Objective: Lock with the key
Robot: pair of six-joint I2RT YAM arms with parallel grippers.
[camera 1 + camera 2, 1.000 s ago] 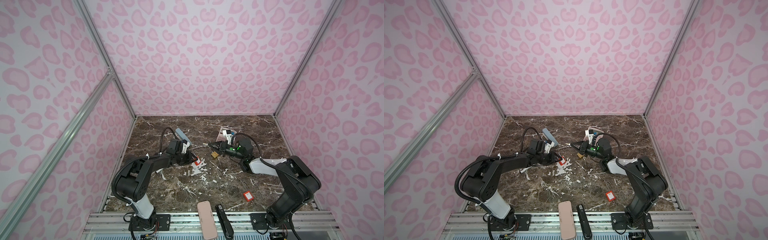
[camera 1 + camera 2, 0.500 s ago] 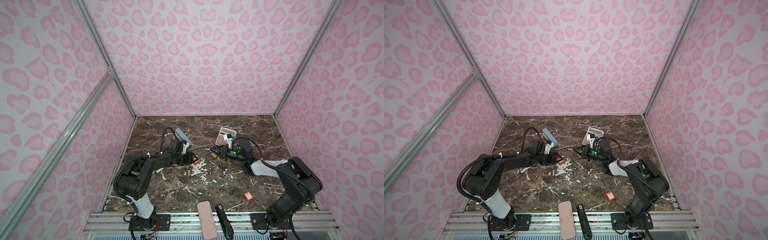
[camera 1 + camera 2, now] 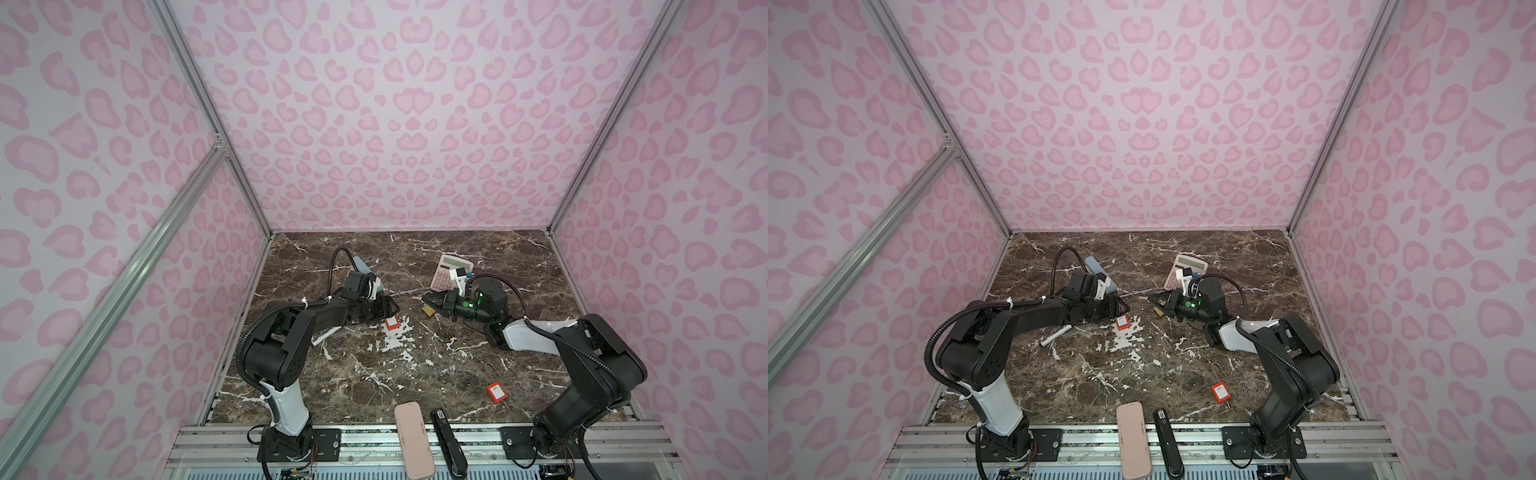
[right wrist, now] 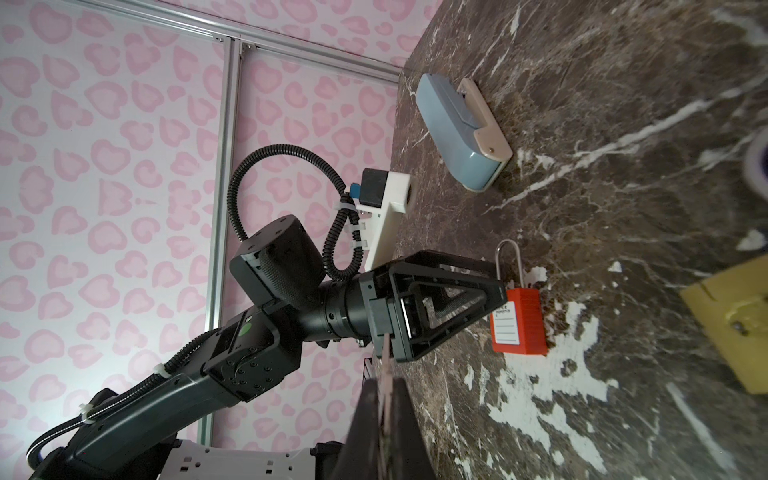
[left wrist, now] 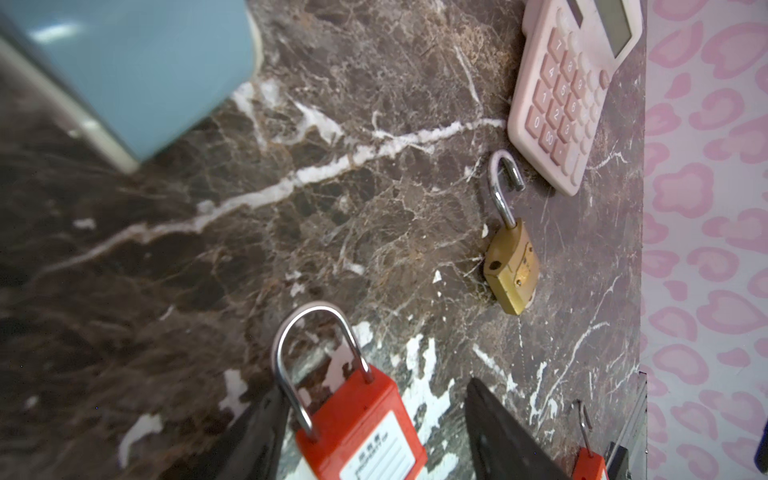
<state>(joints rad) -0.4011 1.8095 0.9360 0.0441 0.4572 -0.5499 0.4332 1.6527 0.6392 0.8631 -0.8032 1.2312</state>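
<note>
the table (image 5: 374,208) looks like dark brown stone, smooth and a bit shiny, with rough white patches around the red padlock (image 5: 361,428). that padlock has a matt plastic body, a paper label and a shiny metal loop. near it, the gold padlock (image 5: 513,266) is dull yellow metal. farther off, the pink calculator (image 5: 569,91) is matt plastic. the thin key (image 4: 386,370) looks like dull metal.

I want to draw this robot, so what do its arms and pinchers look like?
The left arm and right arm are mostly black, each with one white section. A ribbed black cable loops at each wrist, beside a white camera bracket. The right arm shows a green light. The left gripper and right gripper have black triangular fingers.
</note>
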